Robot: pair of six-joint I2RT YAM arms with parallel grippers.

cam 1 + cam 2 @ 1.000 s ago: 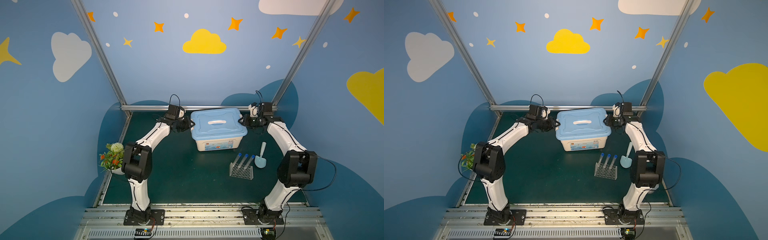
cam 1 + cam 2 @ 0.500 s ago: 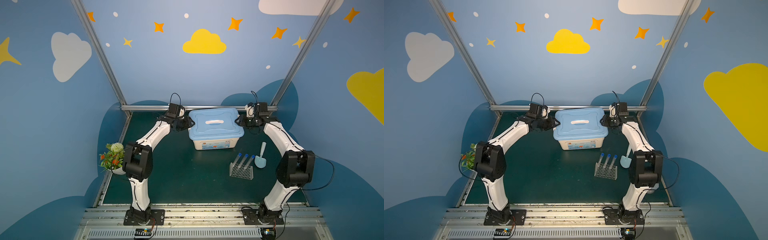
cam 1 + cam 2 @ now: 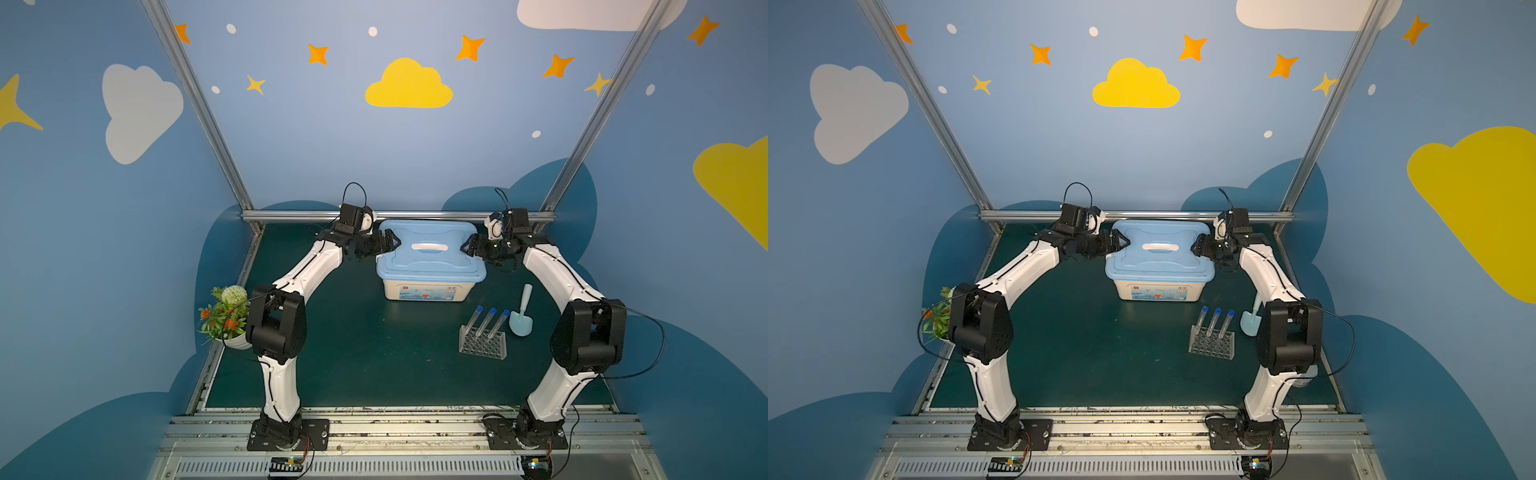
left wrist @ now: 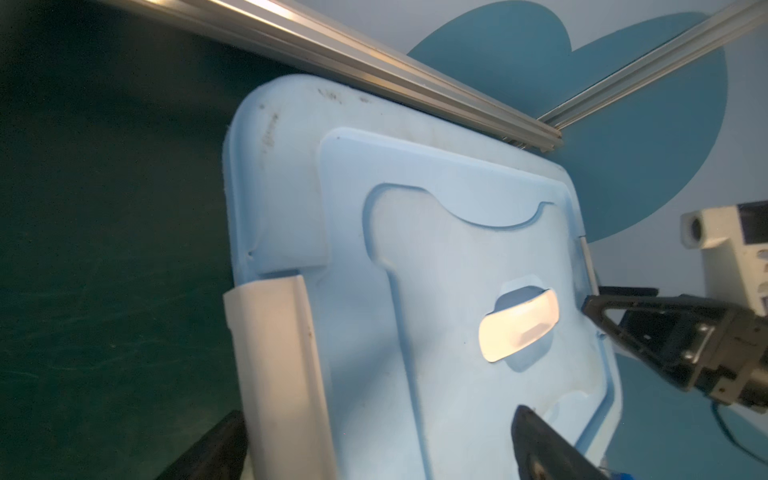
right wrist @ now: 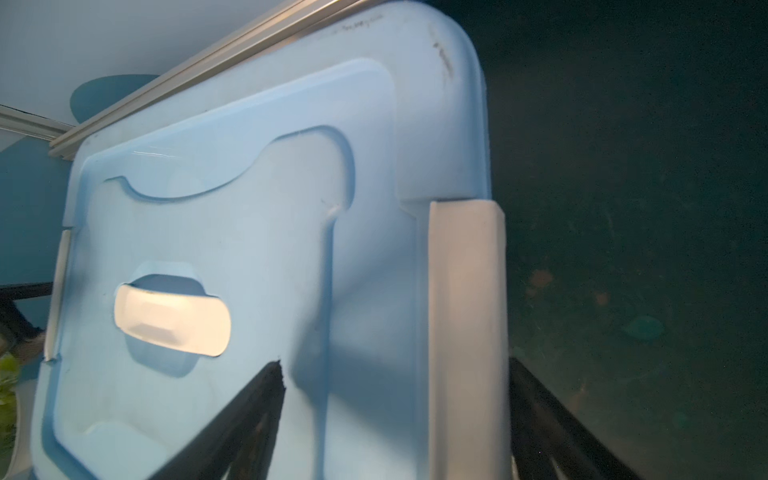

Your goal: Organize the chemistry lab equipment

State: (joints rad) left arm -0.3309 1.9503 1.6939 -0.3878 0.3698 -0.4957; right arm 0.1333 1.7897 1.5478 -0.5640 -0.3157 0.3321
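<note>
1. Noting the storage box [image 3: 424, 291] sitting mid-frame in both top views, against the back rail, with its blue lid [image 3: 430, 257] on and lying flat.
2. The left pincer [image 3: 394, 243] is hovering at the box's left end with its jaws spread wide. In the left wrist view they are straddling the left latch [image 4: 274, 365], one finger just beside it and one over the lid, pinching nothing.
3. The right pincer [image 3: 466, 248] is mirroring this at the right end, spread astride the right latch [image 5: 465, 332] and holding nothing.
4. The clear rack [image 3: 482, 347] is standing on the counter [image 3: 353, 353], lower right of the box. Three blue-capped test tubes [image 3: 486, 322] are leaning in it.
5. The pale blue scoop [image 3: 520, 322] is lying loose just right of the rack, apart from the box.
6. Judging progress: the tubes are racked, so that part is looking done. Of other lab pieces, a clear container is showing on the counter, partly behind the right arm. Whether any are inside the box, I cannot tell.
7. Judging what is left: the scoop is waiting for a home. Whether the latches are fastened or released is not clear from these views.
8. The potted plant [image 3: 224, 316] is standing at the counter's left edge, uninvolved.
</note>
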